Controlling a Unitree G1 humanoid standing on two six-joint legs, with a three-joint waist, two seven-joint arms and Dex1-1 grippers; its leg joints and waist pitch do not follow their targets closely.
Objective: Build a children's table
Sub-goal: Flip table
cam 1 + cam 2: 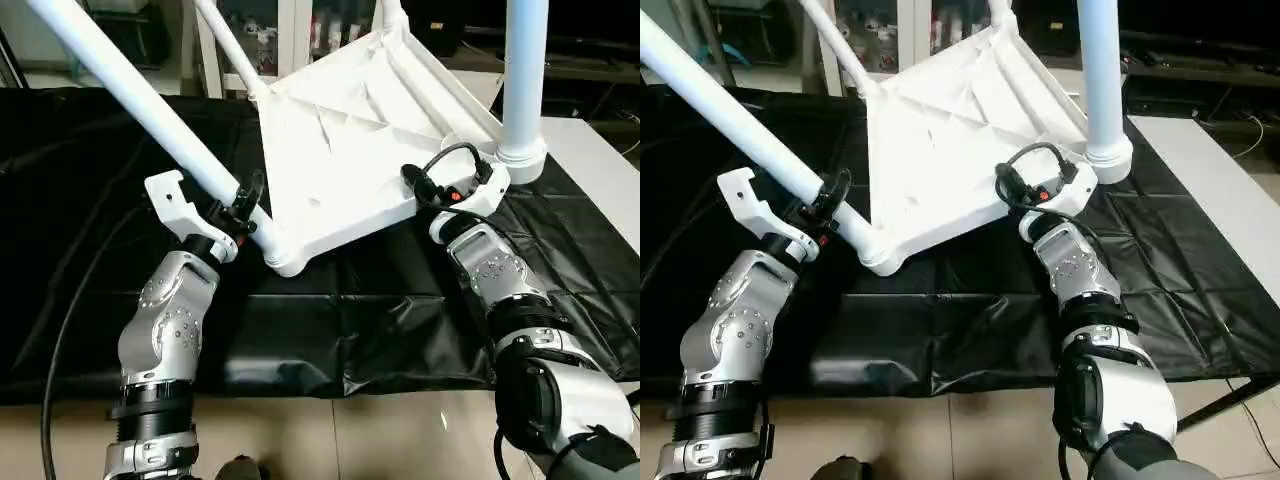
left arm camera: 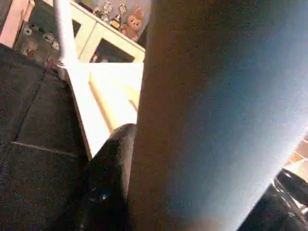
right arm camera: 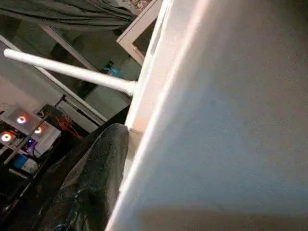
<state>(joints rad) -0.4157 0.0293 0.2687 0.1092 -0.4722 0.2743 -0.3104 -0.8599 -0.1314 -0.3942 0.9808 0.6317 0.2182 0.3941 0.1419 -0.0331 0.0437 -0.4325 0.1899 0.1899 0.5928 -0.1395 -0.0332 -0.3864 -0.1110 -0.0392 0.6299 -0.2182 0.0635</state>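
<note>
The children's table lies tilted with its ribbed underside up on the black-draped worktable. A long white leg slants up and to the left from the near corner socket. My left gripper is opening around that leg just above the socket; its black finger lies against the tube. Another leg stands upright in the right corner socket. My right gripper is shut on the top's near right rim, with one finger pressed against the white edge. Two more legs rise at the far corners.
The black cloth covers the worktable down to its front edge near my forearms. A flat white board lies at the right. Cabinets and shelves stand behind the worktable. A black cable loops over my right wrist.
</note>
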